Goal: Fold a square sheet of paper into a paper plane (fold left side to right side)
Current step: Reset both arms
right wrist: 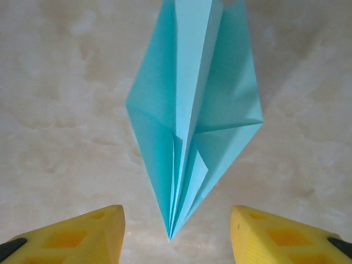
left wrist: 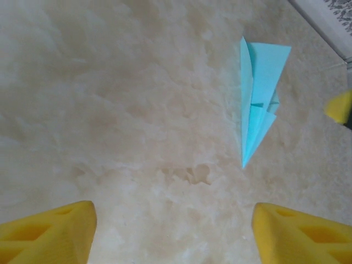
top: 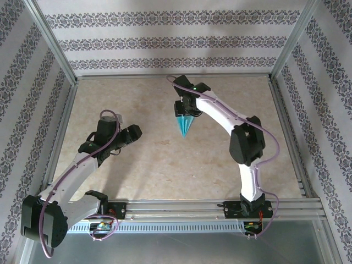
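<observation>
The paper plane [top: 185, 125] is a slim cyan dart lying on the beige table, its tip pointing to the near edge. In the right wrist view the paper plane [right wrist: 192, 110] has raised lengthwise creases, and its tip lies between the yellow fingers [right wrist: 82, 236] without touching them. My right gripper [right wrist: 176, 237] is open, above the plane's wide end [top: 186, 112]. My left gripper [top: 133, 133] is open over bare table, left of the plane [left wrist: 258, 93], roughly level with the tip. A flat square sheet is out of view.
Aluminium rails [top: 181, 204] frame the table, with patterned walls [top: 165, 41] behind and at the sides. A yellow finger [left wrist: 340, 107] of the right gripper shows at the left wrist view's right edge. Bare tabletop [top: 154, 170] lies between the plane and the arm bases.
</observation>
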